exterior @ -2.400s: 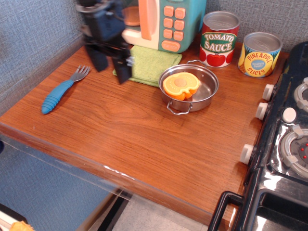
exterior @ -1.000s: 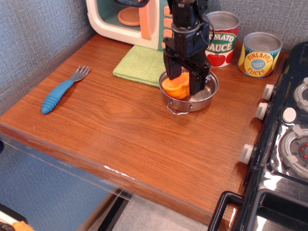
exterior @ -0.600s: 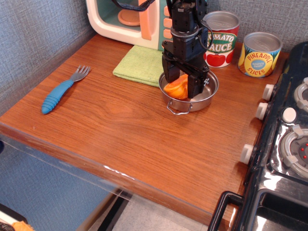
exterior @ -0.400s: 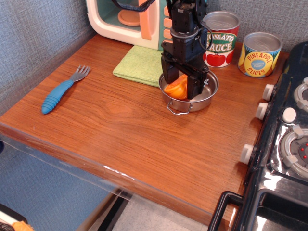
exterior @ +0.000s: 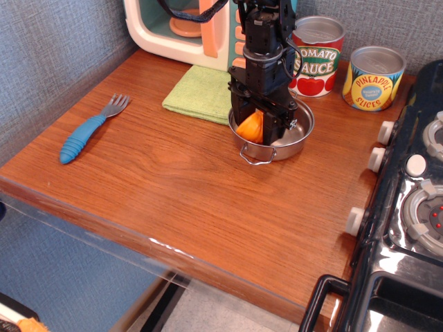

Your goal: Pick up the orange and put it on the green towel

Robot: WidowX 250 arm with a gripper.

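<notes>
The orange (exterior: 250,126), a small toy half-orange, sits tilted inside the steel pot (exterior: 296,137) at the middle back of the table. My black gripper (exterior: 255,128) reaches down into the pot with its fingers closed on both sides of the orange. The green towel (exterior: 202,91) lies flat just left of the pot, in front of the toy microwave, with nothing on it. The arm hides the towel's right edge.
A toy microwave (exterior: 181,31) with a closed door stands at the back. A tomato sauce can (exterior: 317,55) and a pineapple slices can (exterior: 373,77) stand behind the pot. A blue fork (exterior: 88,131) lies at the left. A black stove (exterior: 415,200) fills the right side.
The gripper came from the left to the pot and went down over the orange. Its fingers narrowed onto the orange, which tipped from lying flat to standing on edge.
</notes>
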